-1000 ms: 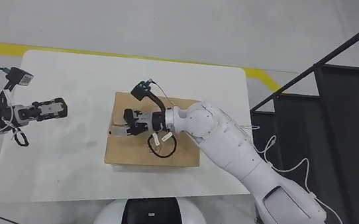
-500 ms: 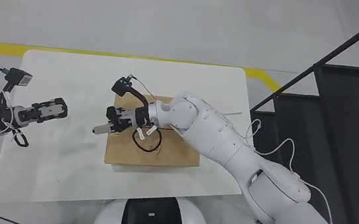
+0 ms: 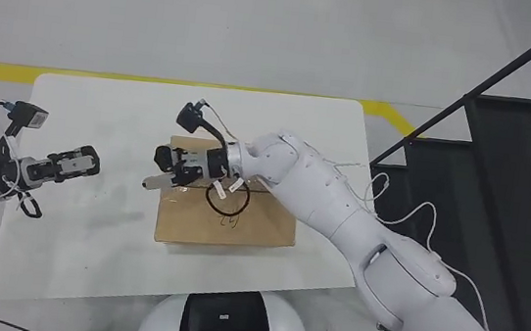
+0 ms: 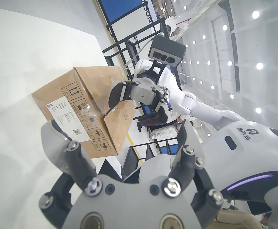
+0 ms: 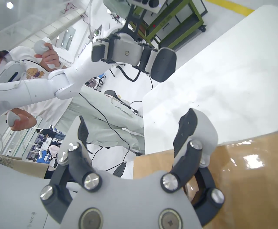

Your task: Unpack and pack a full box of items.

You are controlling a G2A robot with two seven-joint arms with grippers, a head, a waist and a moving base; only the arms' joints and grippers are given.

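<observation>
On the white tabletop (image 3: 89, 244), the right hand (image 3: 157, 169) is over the cardboard box (image 3: 249, 225) edge, spread wide and holding nothing; the left hand (image 3: 77, 162), well apart, likewise spread

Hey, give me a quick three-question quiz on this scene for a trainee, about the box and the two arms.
1. True or false: the cardboard box on the white table has its top flaps open.
2. Which gripper is at the box's edge? A) left gripper B) right gripper C) neither
3. Fill in: the left gripper's jaws stand ____, holding nothing.
Key: 1 false, the top is taped shut; 2 B; 3 open.
</observation>
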